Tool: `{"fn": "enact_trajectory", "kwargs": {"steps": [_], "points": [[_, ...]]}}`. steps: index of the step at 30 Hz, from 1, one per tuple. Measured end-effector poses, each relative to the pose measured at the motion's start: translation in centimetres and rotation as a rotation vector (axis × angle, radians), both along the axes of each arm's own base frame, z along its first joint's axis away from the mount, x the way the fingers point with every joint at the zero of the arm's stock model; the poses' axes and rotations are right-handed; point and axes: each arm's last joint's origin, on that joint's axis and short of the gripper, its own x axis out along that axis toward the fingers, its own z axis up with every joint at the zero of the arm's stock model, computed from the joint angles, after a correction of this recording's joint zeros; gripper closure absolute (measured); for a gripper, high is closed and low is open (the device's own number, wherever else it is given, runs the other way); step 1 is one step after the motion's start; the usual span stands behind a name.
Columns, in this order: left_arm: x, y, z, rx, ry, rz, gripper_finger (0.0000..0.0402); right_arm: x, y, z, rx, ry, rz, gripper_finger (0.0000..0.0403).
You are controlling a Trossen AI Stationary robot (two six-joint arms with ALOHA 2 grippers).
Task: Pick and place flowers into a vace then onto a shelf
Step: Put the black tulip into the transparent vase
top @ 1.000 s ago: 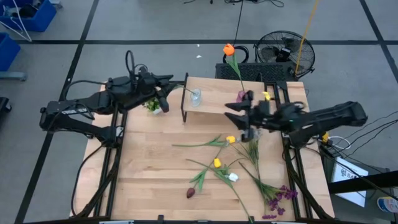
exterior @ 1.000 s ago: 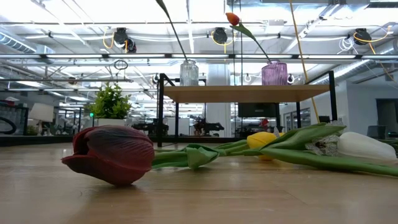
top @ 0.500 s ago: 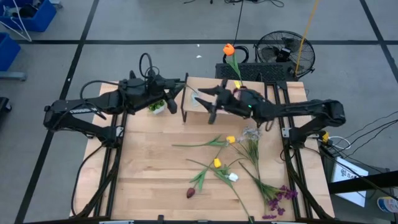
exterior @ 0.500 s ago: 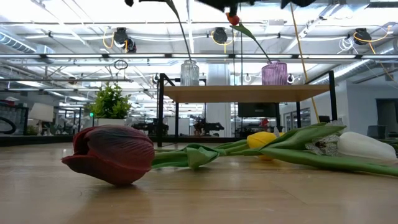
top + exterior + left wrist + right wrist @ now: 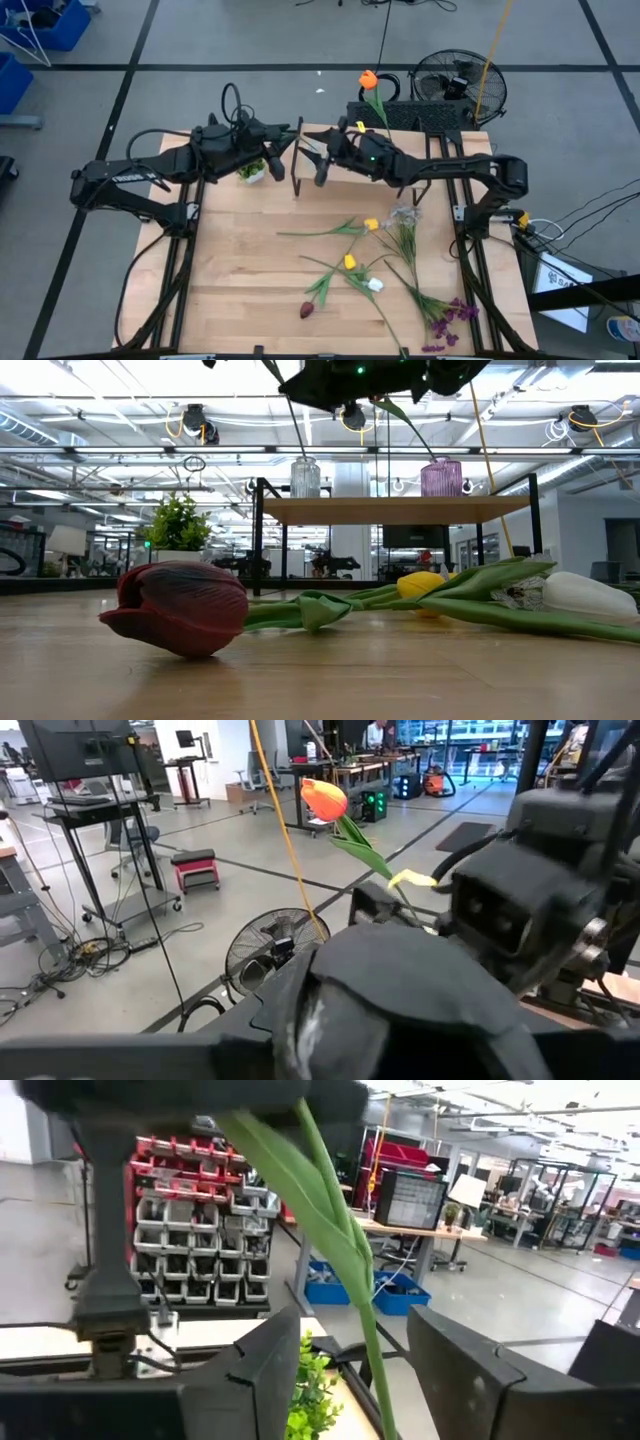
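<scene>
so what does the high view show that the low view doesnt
Only the high view shows both arms reaching over the shelf, with the left gripper and right gripper near its left end, and purple flowers at the table's near right corner. Only the low view shows the clear vase and purple vase upright on the shelf, and the dark red tulip up close. Both show the orange tulip's stem, the yellow tulip and the potted plant.

The large light-wood tabletop [image 5: 330, 680] looks smooth, with a soft sheen. The small raised light-wood plank shelf [image 5: 395, 510] stands on thin matt black metal legs. The ribbed clear glass vase [image 5: 304, 478] and purple-tinted glass vase [image 5: 441, 477] look glossy. The dark red tulip head [image 5: 182, 607] looks cloth-like, faintly satiny.
</scene>
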Motion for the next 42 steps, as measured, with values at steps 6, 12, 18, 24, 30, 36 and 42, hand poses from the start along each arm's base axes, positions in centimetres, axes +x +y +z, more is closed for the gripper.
{"fn": "enact_trajectory", "kwargs": {"steps": [6, 12, 18, 24, 30, 36, 42], "points": [[0.0, 0.0, 0.0, 0.015, 0.012, -0.005, 0.0247, 0.1, -0.6, -0.5, 0.003, 0.014, -0.014, 0.0263], [-0.1, 0.4, -0.1, 0.014, 0.019, 0.009, 0.0247, -0.1, -0.9, -0.1, -0.003, -0.014, -0.024, 0.0363], [-0.1, 0.6, -0.1, 0.004, 0.011, -0.013, 0.0247, -0.2, -1.4, -0.2, 0.000, -0.005, -0.038, 0.0395], [-0.9, 0.4, 0.8, 0.043, -0.025, 0.006, 0.0247, -0.2, -1.6, -0.8, 0.055, 0.046, -0.045, 0.0399], [-2.5, 0.1, 1.9, 0.060, -0.067, 0.045, 0.0247, -0.2, -1.6, -0.5, 0.054, 0.001, -0.044, 0.0398], [-3.3, 0.0, 2.4, 0.071, -0.085, 0.046, 0.0247, -0.2, -1.6, -0.4, 0.054, -0.010, -0.069, 0.0395], [-3.3, 0.0, 2.4, 0.071, -0.084, 0.045, 0.0247, -0.4, -1.8, -0.2, 0.057, -0.015, -0.155, 0.0363]]}}
